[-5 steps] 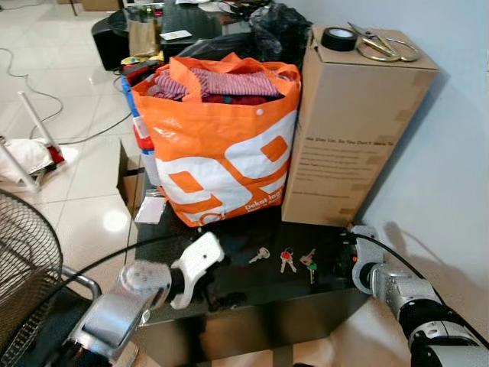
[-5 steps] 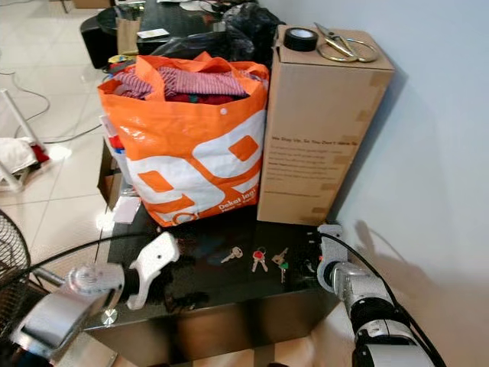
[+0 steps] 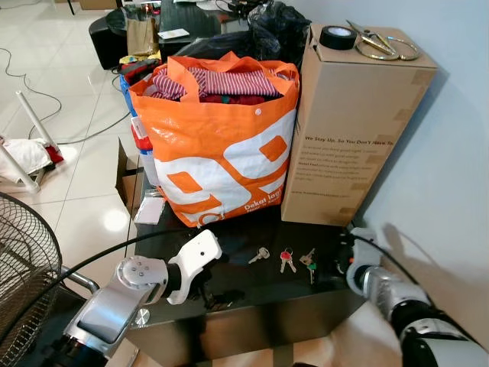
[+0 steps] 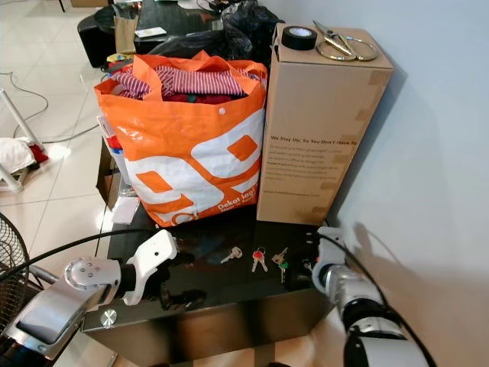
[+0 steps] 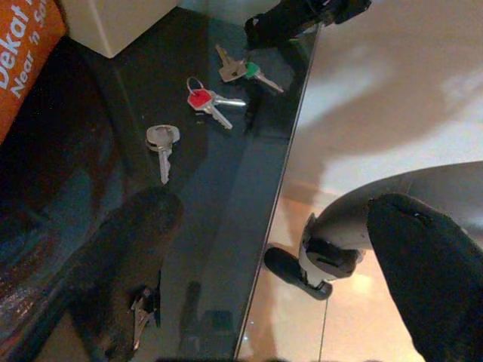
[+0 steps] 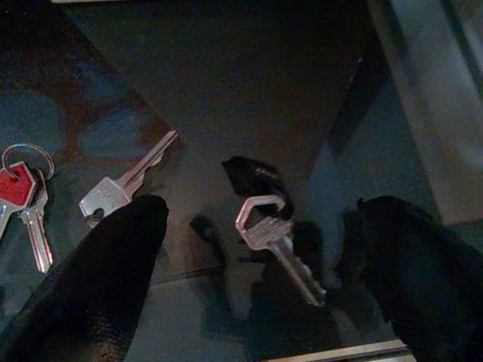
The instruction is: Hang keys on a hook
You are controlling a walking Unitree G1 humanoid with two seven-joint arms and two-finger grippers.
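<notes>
Five sets of keys lie on the black glass table (image 3: 252, 294): a plain silver key (image 3: 260, 254), a red-capped pair (image 3: 287, 260), a green-capped pair (image 3: 309, 261) and one more by each gripper. My right gripper (image 3: 341, 260) hovers low at the table's right edge, open. In the right wrist view its fingers (image 6: 106, 279) stand either side of a small silver key (image 6: 275, 241), apart from it. My left gripper (image 3: 206, 294) is open at the table's front left, one finger (image 5: 128, 264) over the glass, the other (image 5: 430, 279) past the front edge. The left wrist view shows the silver key (image 5: 162, 143) ahead.
An orange shopping bag (image 3: 221, 168) full of clothes and a tall cardboard box (image 3: 351, 130) stand at the back of the table. A tape roll (image 3: 338, 37) and scissors (image 3: 378, 44) lie on the box. A fan grille (image 3: 23, 267) is at left, a wall at right.
The view has shifted slightly. Both grippers and the keys stay about where they were.
</notes>
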